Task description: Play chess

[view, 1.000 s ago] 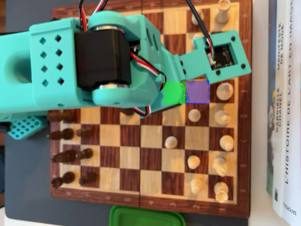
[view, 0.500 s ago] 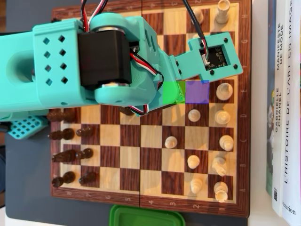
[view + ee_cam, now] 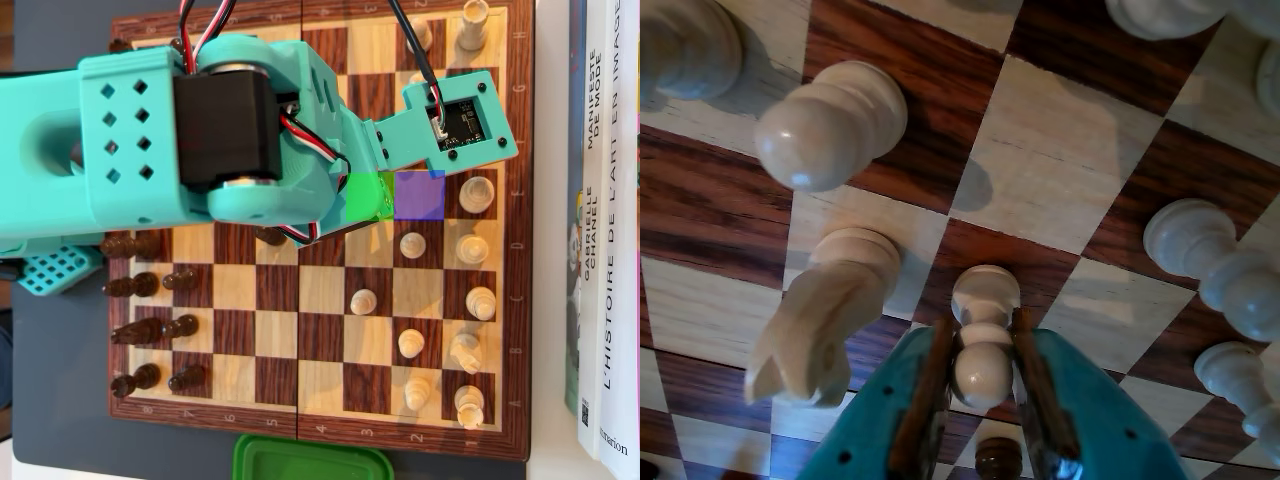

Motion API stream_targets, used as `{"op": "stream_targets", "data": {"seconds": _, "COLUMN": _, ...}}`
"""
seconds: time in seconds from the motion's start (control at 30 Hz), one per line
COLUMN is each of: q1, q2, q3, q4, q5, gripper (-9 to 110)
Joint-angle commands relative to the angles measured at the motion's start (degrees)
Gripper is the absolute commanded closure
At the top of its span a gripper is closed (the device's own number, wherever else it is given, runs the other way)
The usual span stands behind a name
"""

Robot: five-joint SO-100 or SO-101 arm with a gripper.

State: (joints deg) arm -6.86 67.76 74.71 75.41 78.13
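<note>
Cream pawn (image 3: 983, 335) upright on dark square, clamped between teal pincer (image 3: 982, 395) fingers.

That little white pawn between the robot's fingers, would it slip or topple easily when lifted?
The white pawn looks like smooth, glossy wood, so it could be slippery. The gripper closes near its rounded head and narrow neck, which may help. It is probably light and rigid, but being tall on a small base, it likely tips if nudged.
</note>
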Motion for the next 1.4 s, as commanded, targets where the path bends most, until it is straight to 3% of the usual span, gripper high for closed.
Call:
{"op": "stream_targets", "data": {"seconds": 0.0, "q1": 0.26, "q2": 2.55, "q3": -0.26, "q4": -0.53, "q5": 0.35, "gripper": 98}}
{"op": "stream_targets", "data": {"seconds": 0.2, "q1": 0.44, "q2": 2.55, "q3": -0.26, "q4": -0.53, "q5": 0.26, "gripper": 90}}
{"op": "stream_targets", "data": {"seconds": 1.37, "q1": 0.18, "q2": 3.25, "q3": -3.08, "q4": 0.09, "q5": -0.18, "gripper": 87}}
